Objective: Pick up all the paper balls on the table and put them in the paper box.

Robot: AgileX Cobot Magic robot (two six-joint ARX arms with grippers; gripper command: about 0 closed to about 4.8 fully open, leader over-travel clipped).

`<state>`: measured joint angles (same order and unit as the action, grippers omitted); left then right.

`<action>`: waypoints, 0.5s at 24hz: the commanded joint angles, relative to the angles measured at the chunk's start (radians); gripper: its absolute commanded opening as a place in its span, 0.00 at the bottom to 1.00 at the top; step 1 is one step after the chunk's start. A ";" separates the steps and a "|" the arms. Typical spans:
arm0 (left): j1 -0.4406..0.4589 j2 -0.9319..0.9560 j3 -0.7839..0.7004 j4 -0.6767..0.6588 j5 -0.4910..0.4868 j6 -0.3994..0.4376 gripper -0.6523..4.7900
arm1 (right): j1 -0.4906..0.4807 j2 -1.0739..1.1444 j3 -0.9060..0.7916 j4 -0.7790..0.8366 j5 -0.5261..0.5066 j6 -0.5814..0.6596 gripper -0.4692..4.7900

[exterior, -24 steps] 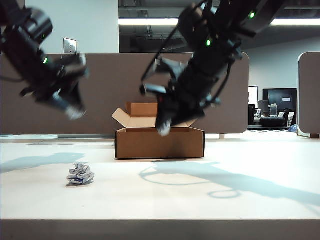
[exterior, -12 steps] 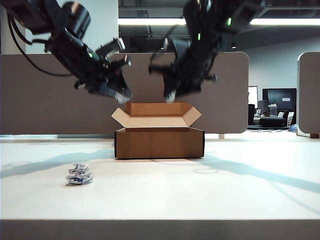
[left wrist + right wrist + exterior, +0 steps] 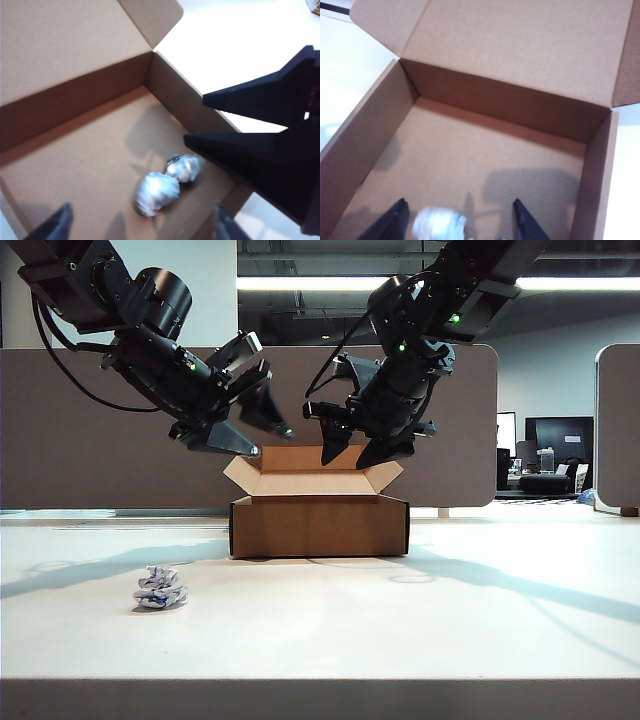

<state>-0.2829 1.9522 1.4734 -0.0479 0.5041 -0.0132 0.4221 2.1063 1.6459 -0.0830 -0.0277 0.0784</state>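
The paper box sat on the table with its flaps up; above its left flap hung the left gripper, jaws spread wide and empty, and above its right part the right gripper, also parted and empty. One paper ball lay on the table, well left of the box.

In the left wrist view, two paper balls lay touching on the box floor, beside the right gripper's black fingers.

In the right wrist view, a blurred paper ball showed between the open fingertips, over the box floor.
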 commanded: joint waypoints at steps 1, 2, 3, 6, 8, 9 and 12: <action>0.001 -0.015 0.007 -0.054 0.009 0.003 0.69 | 0.003 -0.042 0.003 -0.065 -0.001 -0.008 0.63; 0.005 -0.037 0.007 -0.126 0.005 0.020 0.68 | 0.003 -0.069 0.003 -0.120 -0.001 -0.014 0.63; 0.009 -0.056 0.007 -0.186 0.005 0.025 0.67 | 0.003 -0.088 0.003 -0.160 -0.003 -0.016 0.63; 0.007 -0.151 0.007 -0.521 -0.022 0.106 0.67 | 0.004 -0.172 0.003 -0.312 -0.045 -0.034 0.63; -0.003 -0.184 0.006 -0.658 -0.024 0.163 0.67 | 0.004 -0.198 0.003 -0.341 -0.042 -0.056 0.63; -0.035 -0.220 -0.008 -0.755 -0.076 0.189 0.67 | 0.003 -0.227 0.003 -0.356 -0.026 -0.082 0.63; -0.126 -0.278 -0.085 -0.805 -0.255 0.248 0.67 | -0.002 -0.283 0.003 -0.374 0.016 -0.131 0.63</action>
<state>-0.3882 1.6779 1.4006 -0.8394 0.3065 0.2111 0.4236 1.8481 1.6424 -0.4660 -0.0261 -0.0265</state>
